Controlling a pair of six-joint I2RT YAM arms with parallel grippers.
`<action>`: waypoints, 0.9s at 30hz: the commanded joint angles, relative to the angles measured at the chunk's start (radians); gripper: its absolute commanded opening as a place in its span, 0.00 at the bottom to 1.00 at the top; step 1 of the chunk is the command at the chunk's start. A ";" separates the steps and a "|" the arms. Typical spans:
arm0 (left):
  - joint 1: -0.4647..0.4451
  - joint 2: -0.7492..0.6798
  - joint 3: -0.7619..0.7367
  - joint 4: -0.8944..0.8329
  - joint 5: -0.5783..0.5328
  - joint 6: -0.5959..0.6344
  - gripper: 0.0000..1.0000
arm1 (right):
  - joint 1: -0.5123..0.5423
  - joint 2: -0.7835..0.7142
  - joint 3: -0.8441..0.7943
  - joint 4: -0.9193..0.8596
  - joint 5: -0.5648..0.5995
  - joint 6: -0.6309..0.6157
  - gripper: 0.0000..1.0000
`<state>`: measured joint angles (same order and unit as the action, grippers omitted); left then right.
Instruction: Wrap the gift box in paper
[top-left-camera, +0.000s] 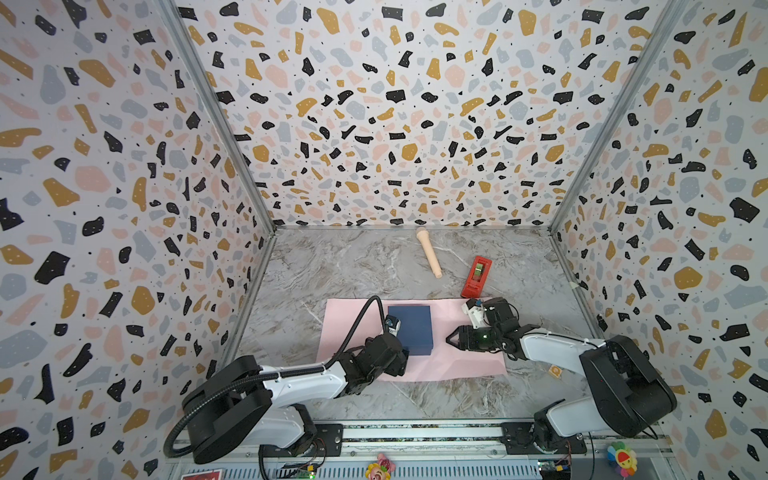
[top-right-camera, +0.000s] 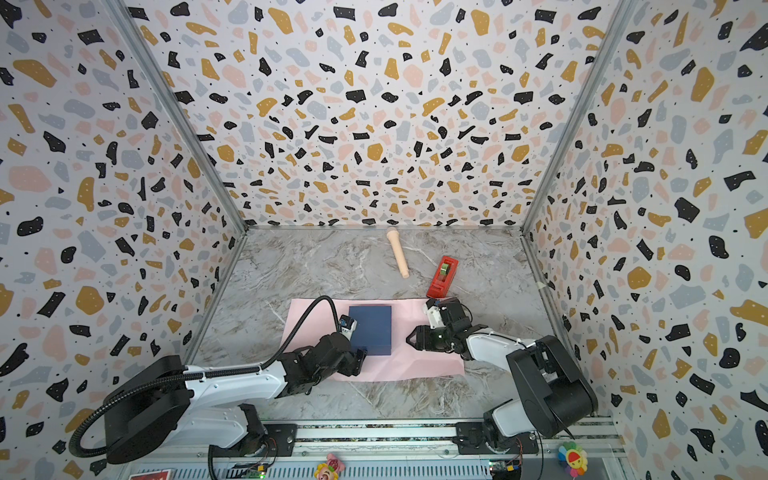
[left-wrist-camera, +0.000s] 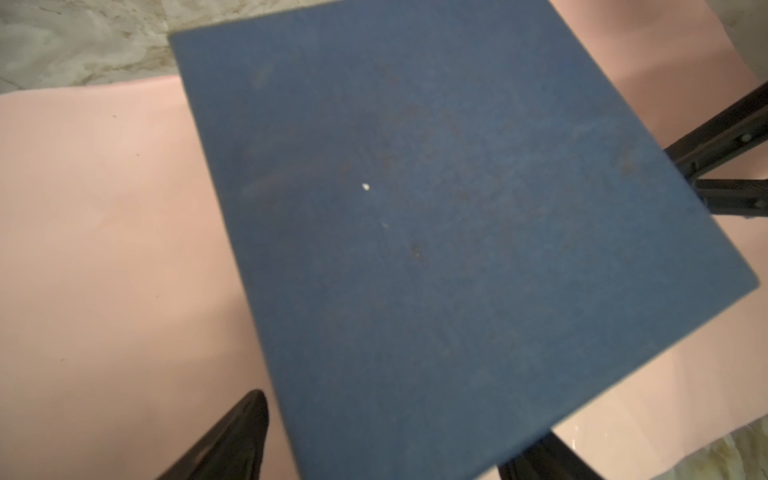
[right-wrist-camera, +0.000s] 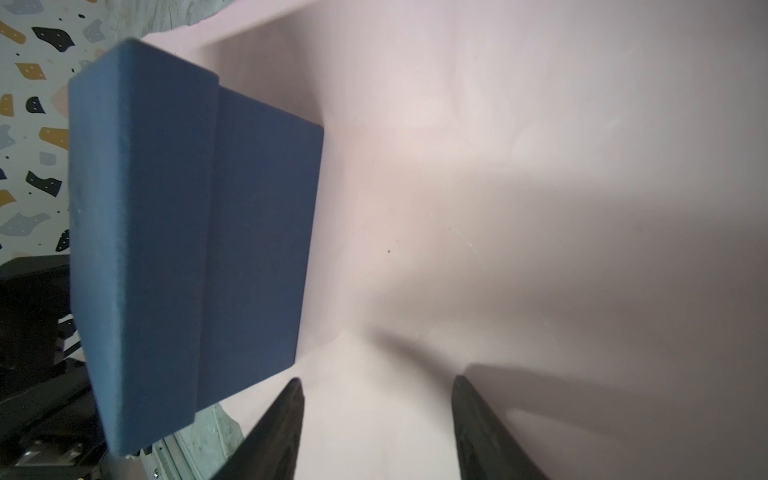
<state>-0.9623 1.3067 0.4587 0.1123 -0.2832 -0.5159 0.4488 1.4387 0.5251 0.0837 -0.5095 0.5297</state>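
Note:
The navy gift box (top-left-camera: 409, 328) (top-right-camera: 370, 328) lies on the pale pink paper (top-left-camera: 461, 357) (top-right-camera: 424, 361), at about the sheet's middle. My left gripper (top-left-camera: 402, 355) (top-right-camera: 360, 354) (left-wrist-camera: 395, 419) is at the box's near-left corner with its jaws open on either side of the box (left-wrist-camera: 436, 228). One finger (left-wrist-camera: 245, 432) stands apart from the box edge, with pink showing between; the other is partly hidden under the box. My right gripper (top-left-camera: 449, 338) (top-right-camera: 409, 337) (right-wrist-camera: 377, 380) is open and empty over the bare paper (right-wrist-camera: 540, 187), a little right of the box (right-wrist-camera: 187, 232).
A red tape dispenser (top-left-camera: 476, 276) (top-right-camera: 443, 275) stands just beyond the paper's far-right corner. A beige toy microphone (top-left-camera: 429, 257) (top-right-camera: 398, 255) lies near the back wall. Patterned walls close the marble table (top-left-camera: 332, 266) on three sides.

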 joint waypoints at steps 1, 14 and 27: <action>0.003 -0.007 0.024 0.009 -0.027 -0.004 0.83 | -0.003 0.006 -0.020 -0.031 0.009 -0.010 0.58; 0.003 0.014 0.023 0.028 -0.006 -0.010 0.82 | -0.002 0.007 -0.021 -0.031 0.009 -0.008 0.57; 0.004 -0.017 0.023 0.008 0.021 -0.018 0.87 | -0.003 -0.039 0.038 -0.089 0.000 -0.016 0.61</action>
<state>-0.9623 1.3178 0.4587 0.1139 -0.2699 -0.5217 0.4473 1.4322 0.5304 0.0662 -0.5121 0.5289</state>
